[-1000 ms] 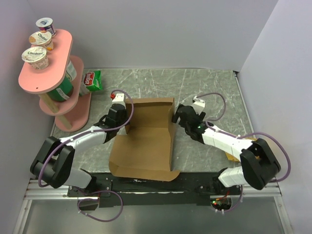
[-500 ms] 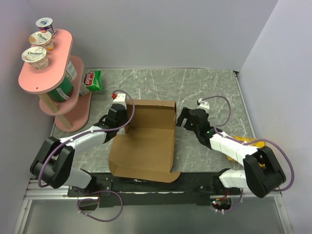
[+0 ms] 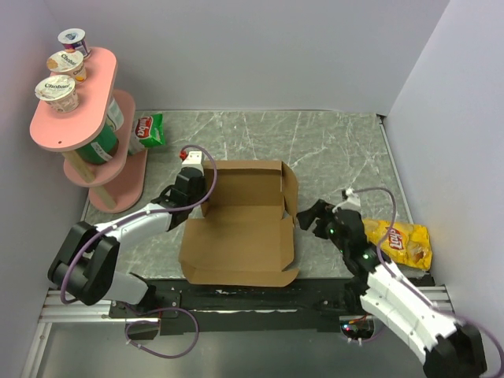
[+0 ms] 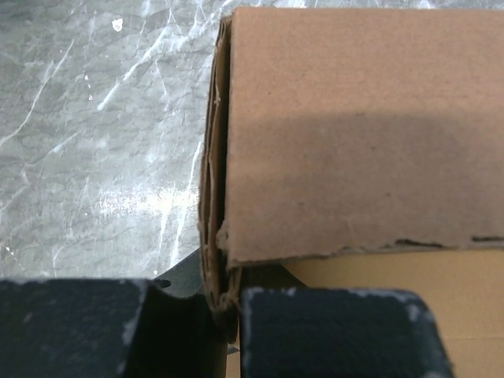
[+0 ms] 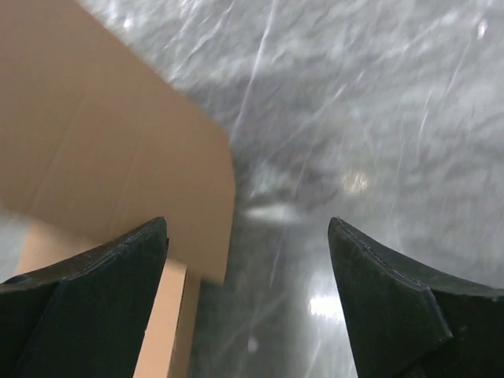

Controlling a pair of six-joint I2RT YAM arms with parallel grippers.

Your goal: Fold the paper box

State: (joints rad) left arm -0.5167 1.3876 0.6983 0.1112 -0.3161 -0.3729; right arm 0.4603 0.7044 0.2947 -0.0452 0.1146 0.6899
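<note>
My left pincer (image 4: pixel 224 311) is pressed together on the box (image 3: pixel 236 236), nipping the corrugated edge of its raised left wall at the far left corner. The plain brown cardboard box bears no print. It lies in the middle of the desk (image 3: pixel 331 146) between my two arms, base flat, far wall up, right flap tilted.

My right pincer (image 5: pixel 248 228) is spread wide and holds nothing, hovering just beside that right flap over bare grey desk.

On the pink stand (image 3: pixel 59 130) at far left sit three yogurt cups (image 3: pixel 57 90); the two nearer ones read "Chobani". A green packet (image 3: pixel 148 130) beside the stand and a yellow crisp bag (image 3: pixel 405 244) at right carry red lettering too small to read.
</note>
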